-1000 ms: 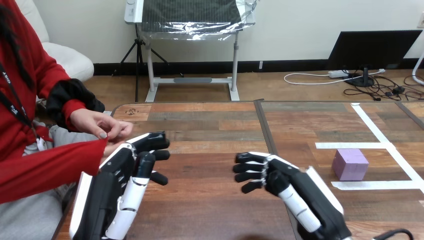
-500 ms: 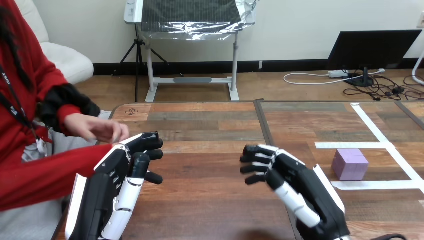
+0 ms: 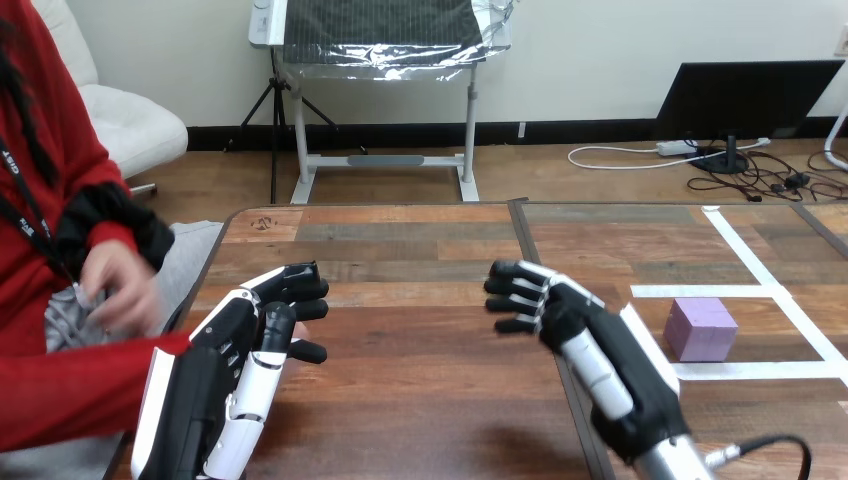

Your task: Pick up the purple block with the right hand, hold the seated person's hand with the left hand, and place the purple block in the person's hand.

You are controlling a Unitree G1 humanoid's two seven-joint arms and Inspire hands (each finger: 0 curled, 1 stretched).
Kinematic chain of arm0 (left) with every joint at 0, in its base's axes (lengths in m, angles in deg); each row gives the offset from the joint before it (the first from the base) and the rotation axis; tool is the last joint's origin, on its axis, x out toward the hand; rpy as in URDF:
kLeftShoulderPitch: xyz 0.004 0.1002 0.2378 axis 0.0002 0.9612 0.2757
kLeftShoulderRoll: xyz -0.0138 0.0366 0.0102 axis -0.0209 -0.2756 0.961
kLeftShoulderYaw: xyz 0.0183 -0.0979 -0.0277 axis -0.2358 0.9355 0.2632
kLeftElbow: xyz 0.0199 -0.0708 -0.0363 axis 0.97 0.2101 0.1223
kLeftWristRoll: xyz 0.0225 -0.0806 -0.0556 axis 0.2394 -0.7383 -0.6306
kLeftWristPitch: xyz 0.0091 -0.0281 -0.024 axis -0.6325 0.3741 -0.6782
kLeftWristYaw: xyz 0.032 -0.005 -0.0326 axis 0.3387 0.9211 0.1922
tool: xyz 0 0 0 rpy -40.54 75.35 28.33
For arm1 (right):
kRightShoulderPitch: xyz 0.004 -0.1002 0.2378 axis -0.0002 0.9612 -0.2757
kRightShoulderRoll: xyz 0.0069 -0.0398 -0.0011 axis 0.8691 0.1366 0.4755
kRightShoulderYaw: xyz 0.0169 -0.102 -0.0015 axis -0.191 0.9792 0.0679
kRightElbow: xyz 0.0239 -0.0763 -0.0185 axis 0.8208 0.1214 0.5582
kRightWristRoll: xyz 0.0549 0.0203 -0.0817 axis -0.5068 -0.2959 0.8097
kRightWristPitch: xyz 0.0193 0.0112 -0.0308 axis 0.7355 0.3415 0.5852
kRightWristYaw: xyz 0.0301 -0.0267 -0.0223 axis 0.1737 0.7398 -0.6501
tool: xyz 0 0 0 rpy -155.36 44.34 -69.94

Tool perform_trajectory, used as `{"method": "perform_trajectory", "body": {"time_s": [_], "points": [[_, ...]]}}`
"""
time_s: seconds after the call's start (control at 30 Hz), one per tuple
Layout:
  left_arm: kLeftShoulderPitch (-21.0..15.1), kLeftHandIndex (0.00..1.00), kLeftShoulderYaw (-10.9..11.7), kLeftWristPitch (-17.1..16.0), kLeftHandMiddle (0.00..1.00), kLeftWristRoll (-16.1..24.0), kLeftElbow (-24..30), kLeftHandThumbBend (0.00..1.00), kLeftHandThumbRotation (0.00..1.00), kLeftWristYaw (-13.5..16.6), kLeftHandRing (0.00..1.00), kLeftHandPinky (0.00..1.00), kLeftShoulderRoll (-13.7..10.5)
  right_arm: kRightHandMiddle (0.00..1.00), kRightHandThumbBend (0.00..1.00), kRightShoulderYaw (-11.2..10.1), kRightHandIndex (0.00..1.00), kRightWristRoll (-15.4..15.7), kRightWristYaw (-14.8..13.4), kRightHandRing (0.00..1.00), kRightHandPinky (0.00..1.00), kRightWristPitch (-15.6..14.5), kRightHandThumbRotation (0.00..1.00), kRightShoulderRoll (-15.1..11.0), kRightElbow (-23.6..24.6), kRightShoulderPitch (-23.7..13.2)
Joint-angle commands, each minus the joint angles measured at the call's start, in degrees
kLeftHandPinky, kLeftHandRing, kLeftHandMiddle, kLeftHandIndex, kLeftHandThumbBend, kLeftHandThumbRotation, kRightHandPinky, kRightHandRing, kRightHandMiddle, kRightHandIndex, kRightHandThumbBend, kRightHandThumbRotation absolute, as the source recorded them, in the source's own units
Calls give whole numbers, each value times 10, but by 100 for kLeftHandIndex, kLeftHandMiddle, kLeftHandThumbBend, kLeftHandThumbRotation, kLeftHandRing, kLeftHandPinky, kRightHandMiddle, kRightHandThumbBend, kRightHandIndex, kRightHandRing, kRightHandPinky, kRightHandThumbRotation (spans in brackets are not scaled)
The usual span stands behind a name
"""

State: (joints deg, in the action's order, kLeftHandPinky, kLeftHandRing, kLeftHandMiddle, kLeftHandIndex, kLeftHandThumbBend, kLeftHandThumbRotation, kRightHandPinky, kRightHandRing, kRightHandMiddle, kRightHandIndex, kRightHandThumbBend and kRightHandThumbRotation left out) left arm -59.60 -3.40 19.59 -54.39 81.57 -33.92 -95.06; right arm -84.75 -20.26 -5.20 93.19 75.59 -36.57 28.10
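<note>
Robot hands hover low over a wooden surface (image 3: 420,400), seen from the robot's head. Nearest, at the view's left, the left hand (image 3: 235,370) reaches forward with its fingers (image 3: 300,285) relaxed and loosely bent, nothing visible between them. A red sleeve (image 3: 70,390) of the seated person runs in from the left edge and ends behind this hand; whether the two touch cannot be told. At the right, the right hand (image 3: 590,345) stretches forward, its fingers (image 3: 515,298) spread, slightly bent and empty. Just beyond and to its right, clear of it, the purple block (image 3: 701,328) sits on the surface between strips of white tape (image 3: 760,265). Farther back at the left edge, the person's hand (image 3: 125,290) is held off the surface, near their body. The first step appears to be in hand: the right hand is approaching the block but has not grasped it. The next move likely calls for swinging that hand right, over the block, and closing the fingers on opposite faces. The left hand then needs the person's palm offered within reach.
</note>
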Motion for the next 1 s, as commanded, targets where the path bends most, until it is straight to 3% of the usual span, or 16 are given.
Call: {"method": "perform_trajectory", "body": {"time_s": [0.0, 0.3, 0.5, 0.73, 0.97], "points": [[-34, 71, 10, -20, 73, -7, -8, 43, 80, -2, 72, 57, 19, 79, 85, -35, 81, 24, -30, 78, 76, 72, 100, -39, -93, -134], [-36, 71, 12, -21, 72, -5, -8, 45, 79, -1, 71, 59, 20, 79, 89, -34, 81, 73, -72, 78, 74, 117, 100, -79, -178, -201], [-35, 70, 13, -22, 73, -7, -8, 45, 78, -1, 72, 60, 20, 78, 89, -23, 80, 133, -124, 77, 72, 139, 100, -108, -213, -234], [-30, 71, 15, -20, 73, -6, -3, 45, 78, 0, 72, 61, 18, 78, 94, -6, 79, 195, -179, 77, 71, 141, 100, -138, -244, -266], [-26, 70, 16, -19, 73, -3, 2, 45, 78, 1, 72, 61, 17, 80, 98, 7, 82, 237, -214, 78, 70, 132, 100, -161, -275, -293]]}}
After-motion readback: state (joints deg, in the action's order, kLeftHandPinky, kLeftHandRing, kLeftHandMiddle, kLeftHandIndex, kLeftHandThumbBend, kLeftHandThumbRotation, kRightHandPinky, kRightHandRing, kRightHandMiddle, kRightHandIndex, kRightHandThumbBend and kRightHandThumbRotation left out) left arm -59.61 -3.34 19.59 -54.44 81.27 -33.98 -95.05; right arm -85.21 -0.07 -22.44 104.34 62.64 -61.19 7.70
